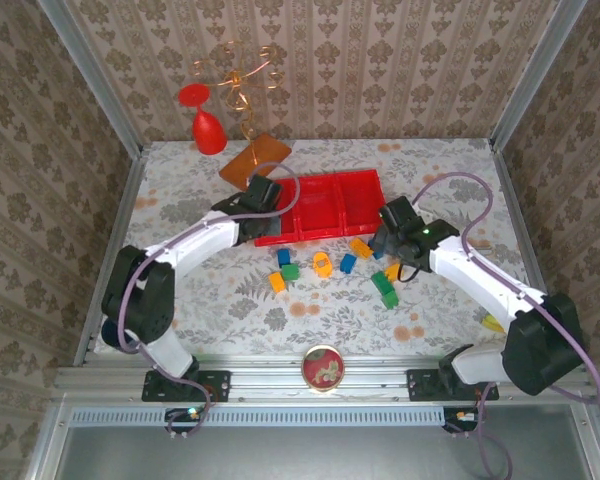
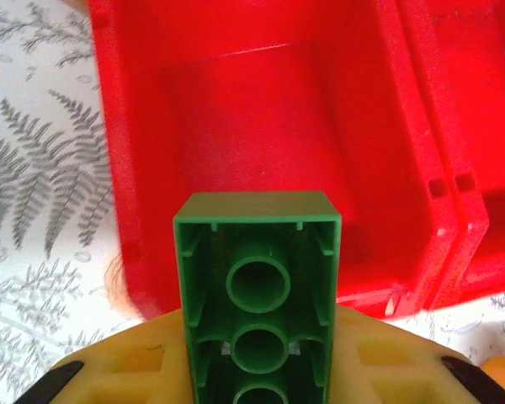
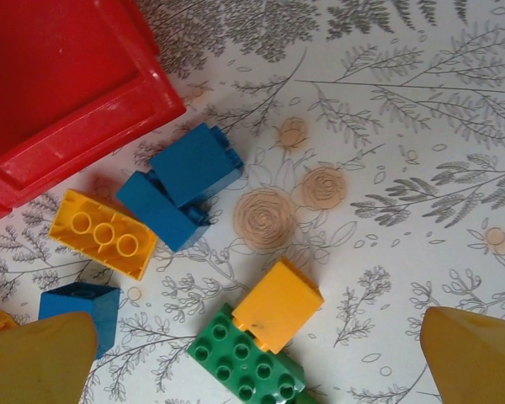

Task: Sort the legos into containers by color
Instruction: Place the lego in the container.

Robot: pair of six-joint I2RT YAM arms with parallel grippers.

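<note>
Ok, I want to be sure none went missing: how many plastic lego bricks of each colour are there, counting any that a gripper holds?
4 green plastic lego bricks, one of them in the left gripper
4 blue plastic lego bricks
4 orange-yellow plastic lego bricks
Total: 12

A lab robot cell: aluminium frame, wallpapered panels, floral-printed table.

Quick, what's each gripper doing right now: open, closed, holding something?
Left gripper: shut on a green plastic lego brick, above the red plastic tray.
Right gripper: open, holding nothing.
</note>
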